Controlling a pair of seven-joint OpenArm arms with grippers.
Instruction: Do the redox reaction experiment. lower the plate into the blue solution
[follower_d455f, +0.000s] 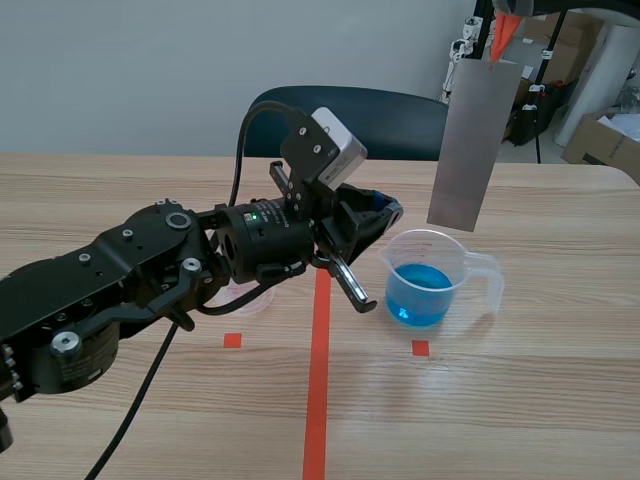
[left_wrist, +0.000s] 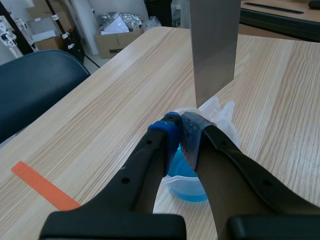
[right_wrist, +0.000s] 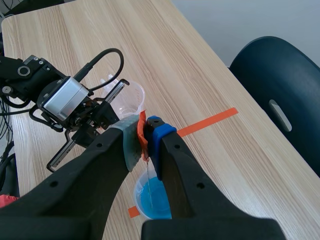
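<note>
A grey metal plate (follower_d455f: 472, 145) hangs upright by an orange-red tab (follower_d455f: 507, 28), its lower edge just above the rim of a clear beaker (follower_d455f: 440, 275) that holds blue solution (follower_d455f: 420, 290). In the right wrist view my right gripper (right_wrist: 145, 131) is shut on the tab (right_wrist: 143, 135). The plate shows edge-on below it, over the beaker (right_wrist: 152, 200). My left gripper (follower_d455f: 388, 215) is above and to the left of the beaker. In the left wrist view the left gripper (left_wrist: 181, 125) is shut on nothing, with the plate (left_wrist: 215, 50) just ahead.
A small clear dish (follower_d455f: 248, 298) lies under the left arm and shows beside the left wrist camera (right_wrist: 62, 100) as a clear cup (right_wrist: 131, 95). A dark blue chair (follower_d455f: 370, 120) stands behind the table. Boxes (follower_d455f: 600, 140) sit at the back right.
</note>
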